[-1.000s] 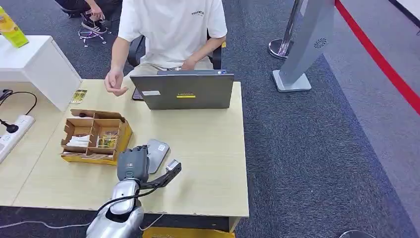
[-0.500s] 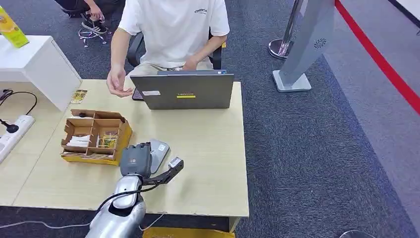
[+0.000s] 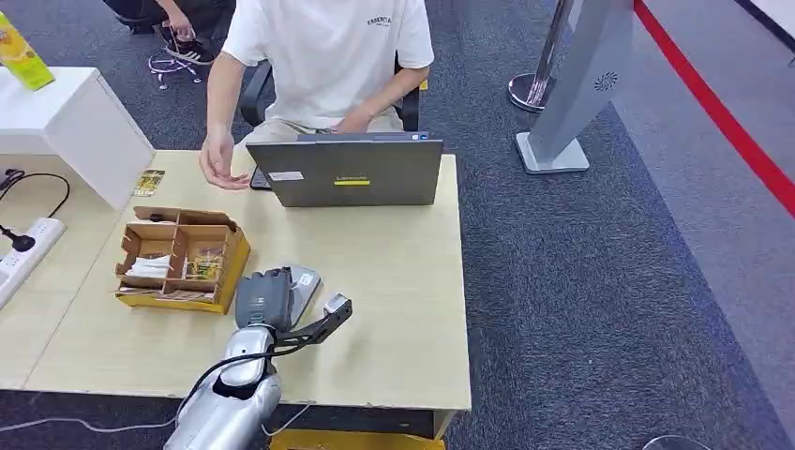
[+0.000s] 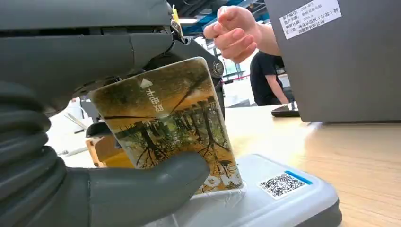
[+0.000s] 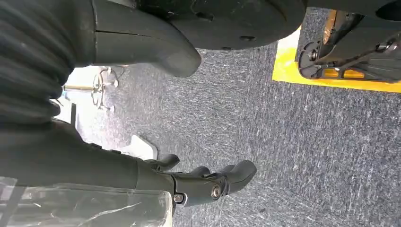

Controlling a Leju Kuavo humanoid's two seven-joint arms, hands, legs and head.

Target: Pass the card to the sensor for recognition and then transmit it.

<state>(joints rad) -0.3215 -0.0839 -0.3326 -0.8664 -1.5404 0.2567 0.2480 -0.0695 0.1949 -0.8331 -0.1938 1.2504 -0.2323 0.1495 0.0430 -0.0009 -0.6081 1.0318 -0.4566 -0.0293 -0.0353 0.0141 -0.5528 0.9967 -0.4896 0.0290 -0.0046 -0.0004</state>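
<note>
My left hand (image 3: 264, 298) hovers over the near middle of the wooden table (image 3: 394, 281), above the grey sensor pad (image 3: 303, 280). It pinches a card (image 4: 165, 123) printed with brown trees between its thumb (image 4: 142, 187) and fingers. The card stands nearly upright, its lower edge at the pad's top (image 4: 279, 198), beside a QR sticker (image 4: 282, 184). I cannot tell whether card and pad touch. My right hand (image 5: 208, 182) hangs over grey carpet, holding nothing, thumb and fingers apart.
A person in a white shirt (image 3: 328, 47) sits behind a grey laptop (image 3: 347, 173), one hand (image 3: 220, 159) raised over the table's far left. A compartmented cardboard box (image 3: 178, 258) stands left of my hand. A power strip (image 3: 23, 253) lies at the far left.
My left hand with the card has crept forward and slightly right, further over the sensor pad. The person's raised hand has shifted a little.
</note>
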